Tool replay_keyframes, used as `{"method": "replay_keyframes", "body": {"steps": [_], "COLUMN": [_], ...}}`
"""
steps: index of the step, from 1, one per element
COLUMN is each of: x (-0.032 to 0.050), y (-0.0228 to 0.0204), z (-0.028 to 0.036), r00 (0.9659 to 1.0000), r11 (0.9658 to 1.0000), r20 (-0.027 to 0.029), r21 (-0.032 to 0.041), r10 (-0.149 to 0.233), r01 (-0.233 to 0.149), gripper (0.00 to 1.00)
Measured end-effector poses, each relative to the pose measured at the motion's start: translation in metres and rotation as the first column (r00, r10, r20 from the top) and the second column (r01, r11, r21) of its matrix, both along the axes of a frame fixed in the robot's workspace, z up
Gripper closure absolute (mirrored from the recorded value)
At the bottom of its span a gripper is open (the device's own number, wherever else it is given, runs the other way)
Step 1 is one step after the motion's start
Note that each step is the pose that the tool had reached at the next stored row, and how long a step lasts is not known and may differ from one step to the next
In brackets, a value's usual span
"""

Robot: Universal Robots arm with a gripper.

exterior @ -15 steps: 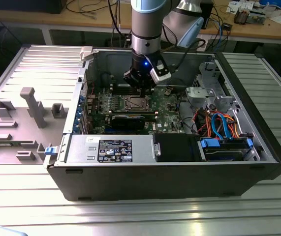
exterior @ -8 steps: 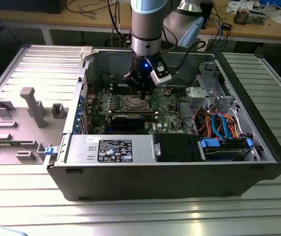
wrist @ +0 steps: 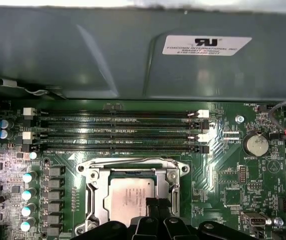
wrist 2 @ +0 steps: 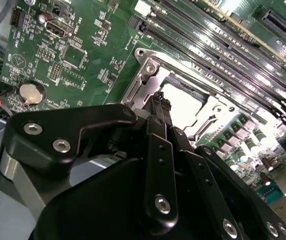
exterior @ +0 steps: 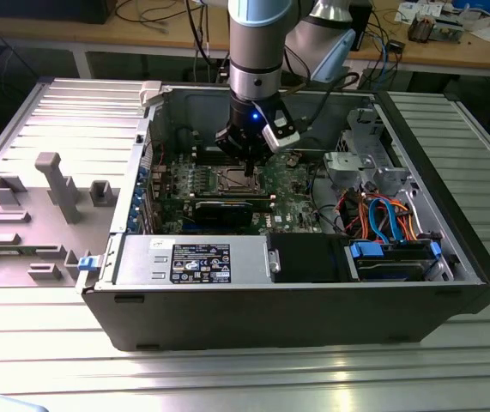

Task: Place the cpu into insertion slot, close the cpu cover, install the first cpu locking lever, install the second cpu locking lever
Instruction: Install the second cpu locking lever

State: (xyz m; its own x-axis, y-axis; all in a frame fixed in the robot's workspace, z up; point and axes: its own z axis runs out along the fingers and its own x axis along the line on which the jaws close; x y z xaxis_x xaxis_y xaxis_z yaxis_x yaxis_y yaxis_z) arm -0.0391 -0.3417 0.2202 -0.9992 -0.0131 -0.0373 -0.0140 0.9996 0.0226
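Workshop stuff is sitting in the background of the exterior view: a wooden desk along the back with cables and bits of kit on it, and up front a ribbed metal platform carrying an open black computer case. Off toward the exterior view's left a grey plastic fixture with upright blocks is lying on the platform.

Inside the case the green motherboard is showing, with the silver power supply along the near edge and a bundle of orange and blue cables toward the exterior view's right.

The arm is reaching straight down into the case, and its claw is hanging right over the socket area. In the first wrist view the cpu is sitting flat in the insertion slot, silvery top facing up. The cpu cover is lying down around the chip, framing it. Four long memory slots are running just beside the socket, and a coin battery is sitting off to one side.

The claw's fingers are pinched together – narrow, nothing between them that I can make out – with the tips down at the edge of the chip. The second wrist view is showing the same thing from behind the claw, its tips poking down at the silver cover frame.
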Motion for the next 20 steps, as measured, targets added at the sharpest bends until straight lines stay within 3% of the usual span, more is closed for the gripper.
{"method": "replay_keyframes", "body": {"steps": [14, 18, 20], "x": [0.0, 0.0, 0.0001], "y": [-0.0012, -0.0011, -0.0011], "z": [0.0002, 0.0105, 0.0117], "r00": [1.0, 1.0, 1.0], "r11": [1.0, 1.0, 1.0], "r20": [-0.0001, -0.0005, -0.0025], "r21": [-0.0001, -0.0001, 0.0003], "r10": [0.0, 0.0, 0.0], "r01": [0.0, 0.0, 0.0], "gripper": [0.89, 0.89, 0.89]}}
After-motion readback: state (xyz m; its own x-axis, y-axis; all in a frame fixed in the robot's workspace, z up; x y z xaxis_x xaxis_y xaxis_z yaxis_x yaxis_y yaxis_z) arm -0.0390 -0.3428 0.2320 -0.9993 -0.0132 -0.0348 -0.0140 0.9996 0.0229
